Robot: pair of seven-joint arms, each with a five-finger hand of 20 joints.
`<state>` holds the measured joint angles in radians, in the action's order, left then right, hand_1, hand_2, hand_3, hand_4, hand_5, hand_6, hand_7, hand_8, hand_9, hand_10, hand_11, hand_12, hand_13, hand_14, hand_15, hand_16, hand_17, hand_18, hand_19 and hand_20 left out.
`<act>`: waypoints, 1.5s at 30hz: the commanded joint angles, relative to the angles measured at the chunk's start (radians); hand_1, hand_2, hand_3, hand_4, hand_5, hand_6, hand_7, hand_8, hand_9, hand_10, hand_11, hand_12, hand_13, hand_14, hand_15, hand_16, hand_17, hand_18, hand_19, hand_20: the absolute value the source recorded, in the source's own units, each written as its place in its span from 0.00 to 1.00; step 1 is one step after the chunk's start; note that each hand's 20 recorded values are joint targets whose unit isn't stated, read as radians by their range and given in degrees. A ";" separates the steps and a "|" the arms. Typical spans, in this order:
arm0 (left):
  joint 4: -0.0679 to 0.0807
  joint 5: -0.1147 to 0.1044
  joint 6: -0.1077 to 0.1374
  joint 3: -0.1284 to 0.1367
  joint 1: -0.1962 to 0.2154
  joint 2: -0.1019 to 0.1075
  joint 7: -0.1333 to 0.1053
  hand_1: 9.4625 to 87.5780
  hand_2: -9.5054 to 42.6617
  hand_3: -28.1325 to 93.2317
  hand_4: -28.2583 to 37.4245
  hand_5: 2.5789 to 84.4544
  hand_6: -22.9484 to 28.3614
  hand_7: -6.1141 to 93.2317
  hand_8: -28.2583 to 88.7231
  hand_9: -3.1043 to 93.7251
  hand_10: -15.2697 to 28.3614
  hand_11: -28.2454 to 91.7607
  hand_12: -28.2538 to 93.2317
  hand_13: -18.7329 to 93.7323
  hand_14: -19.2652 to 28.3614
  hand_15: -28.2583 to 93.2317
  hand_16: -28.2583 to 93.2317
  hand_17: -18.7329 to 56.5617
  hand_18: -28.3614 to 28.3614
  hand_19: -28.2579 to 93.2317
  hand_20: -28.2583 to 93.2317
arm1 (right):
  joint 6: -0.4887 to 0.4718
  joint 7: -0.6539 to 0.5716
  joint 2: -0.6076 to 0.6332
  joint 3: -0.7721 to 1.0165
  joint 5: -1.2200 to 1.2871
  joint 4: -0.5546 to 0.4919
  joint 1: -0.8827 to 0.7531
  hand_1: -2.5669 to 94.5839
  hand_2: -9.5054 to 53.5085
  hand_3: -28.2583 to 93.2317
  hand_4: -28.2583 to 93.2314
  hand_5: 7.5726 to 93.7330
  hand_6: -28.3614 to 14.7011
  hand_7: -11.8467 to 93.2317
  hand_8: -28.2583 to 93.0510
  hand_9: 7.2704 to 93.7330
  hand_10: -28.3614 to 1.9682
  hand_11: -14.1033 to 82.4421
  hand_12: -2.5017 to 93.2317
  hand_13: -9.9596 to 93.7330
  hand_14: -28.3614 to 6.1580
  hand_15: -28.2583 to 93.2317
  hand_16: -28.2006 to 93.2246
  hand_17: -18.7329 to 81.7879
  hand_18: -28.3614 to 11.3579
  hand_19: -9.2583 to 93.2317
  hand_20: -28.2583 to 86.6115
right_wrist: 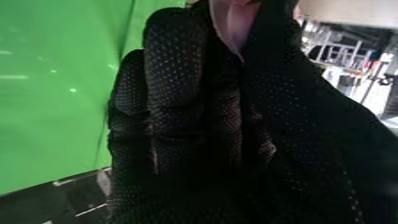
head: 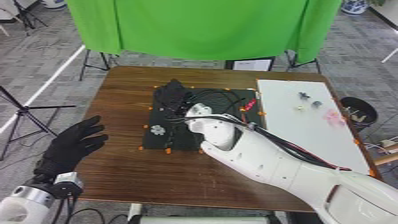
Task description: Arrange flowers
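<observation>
Pinching pink petal-like piece in right hand, over black mat's far side.
With left hand spread open at worktop's left edge, pink flower on white board, right.

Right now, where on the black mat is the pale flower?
In the head view, the pale flower lies near the left edge of the black mat, closer to the robot than the right hand is.
</observation>
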<state>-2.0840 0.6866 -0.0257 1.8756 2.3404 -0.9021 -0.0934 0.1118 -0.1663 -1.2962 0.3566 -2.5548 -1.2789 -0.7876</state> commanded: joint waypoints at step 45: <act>0.002 0.000 -0.002 0.022 0.025 -0.022 0.014 0.18 0.15 0.82 0.00 0.36 0.56 0.24 0.16 0.31 0.66 0.44 0.37 0.35 0.78 0.61 0.20 0.12 0.89 0.57 0.30 | -0.301 0.041 0.187 0.208 0.165 -0.317 -0.088 0.36 0.00 0.86 0.00 0.62 0.79 0.52 0.08 0.75 0.71 0.43 0.27 0.75 0.73 0.66 0.45 0.40 0.31 0.73 0.61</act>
<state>-2.0797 0.6869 -0.0257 1.8793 2.3350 -0.9031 -0.0906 -0.0863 -0.1304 -1.2497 0.4194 -2.5500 -1.3509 -0.8023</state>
